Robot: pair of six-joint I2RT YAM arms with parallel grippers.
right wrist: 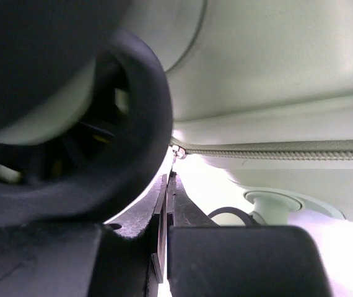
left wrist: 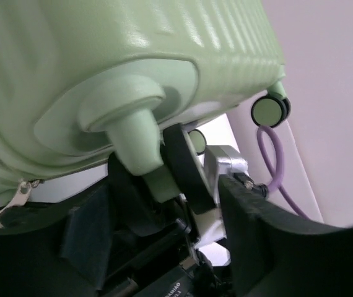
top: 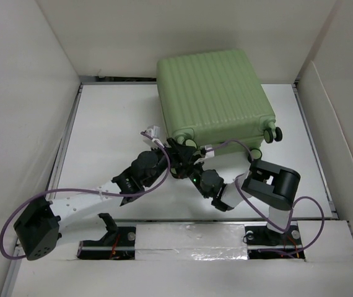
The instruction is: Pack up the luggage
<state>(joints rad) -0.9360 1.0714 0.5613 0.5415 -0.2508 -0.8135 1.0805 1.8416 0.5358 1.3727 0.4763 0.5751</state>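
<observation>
The luggage (top: 213, 93), a light-green ribbed suitcase, lies closed on the white table, its black wheels at the near edge. My left gripper (top: 174, 156) is at the near left corner. In the left wrist view it (left wrist: 170, 235) is open, with a black wheel (left wrist: 186, 170) on its green stem between the fingers. My right gripper (top: 187, 162) is right beside it. In the right wrist view it (right wrist: 170, 182) is shut on the thin metal zipper pull (right wrist: 175, 156) at the end of the zipper (right wrist: 275, 150). A wheel (right wrist: 127, 130) fills the left of that view.
White walls (top: 28, 93) close in the table on the left, back and right. Another wheel pair (top: 272, 134) sticks out at the suitcase's near right corner. Purple cables (top: 238, 145) run from both arms across the near table. The same zipper pull (left wrist: 18, 192) shows at the left of the left wrist view.
</observation>
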